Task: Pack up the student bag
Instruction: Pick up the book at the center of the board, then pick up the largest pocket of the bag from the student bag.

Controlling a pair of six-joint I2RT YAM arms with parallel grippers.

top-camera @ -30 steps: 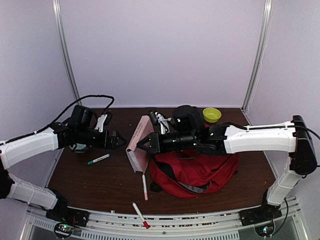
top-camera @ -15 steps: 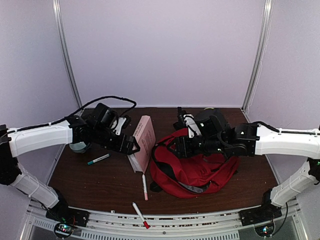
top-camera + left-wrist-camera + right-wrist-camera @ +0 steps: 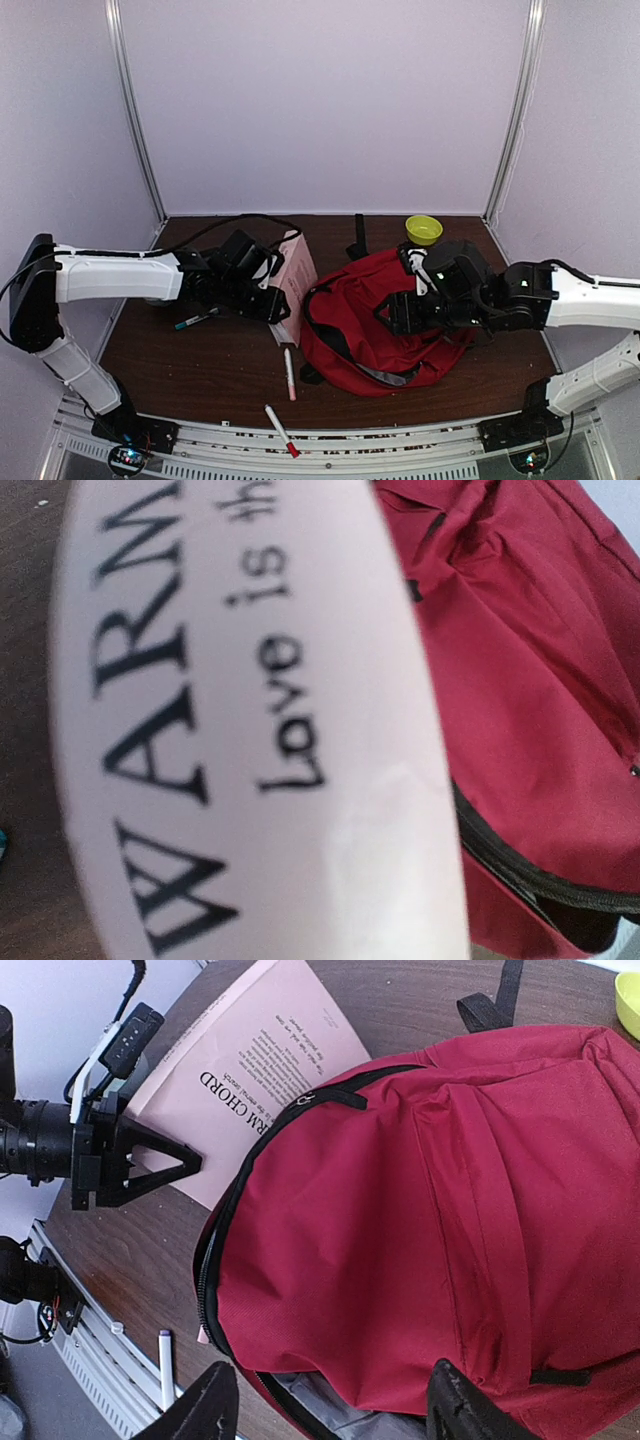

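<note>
The student bag (image 3: 350, 345) lies on the dark brown tabletop (image 3: 220, 370), a little right of the middle, and it is the biggest thing there. Its black zipper is open along the left and near side, and grey lining (image 3: 310, 1400) shows in the opening. A black strap reaches from the bag toward the far edge.

The right gripper (image 3: 330, 1410) hangs above the near part of the bag. Its fingers (image 3: 205, 1410) are spread wide and nothing is between them; below them there is only the red fabric and the lining.

The left arm reaches in from the left to a pink book (image 3: 296, 268), which stands tilted just beside the left side of the bag. The left gripper (image 3: 185, 1164) is at the lower edge of the book. One black finger lies over the cover, but I cannot tell if the fingers pinch the book or only touch it. The left wrist view is filled by the cover, with the letters "WARM", and the bag is right behind it.

A white marker with red tip (image 3: 289, 372) lies in front of the book. A teal marker (image 3: 197, 320) lies under the left arm. A yellow-green bowl (image 3: 424, 229) stands at the far edge, behind the bag.
</note>
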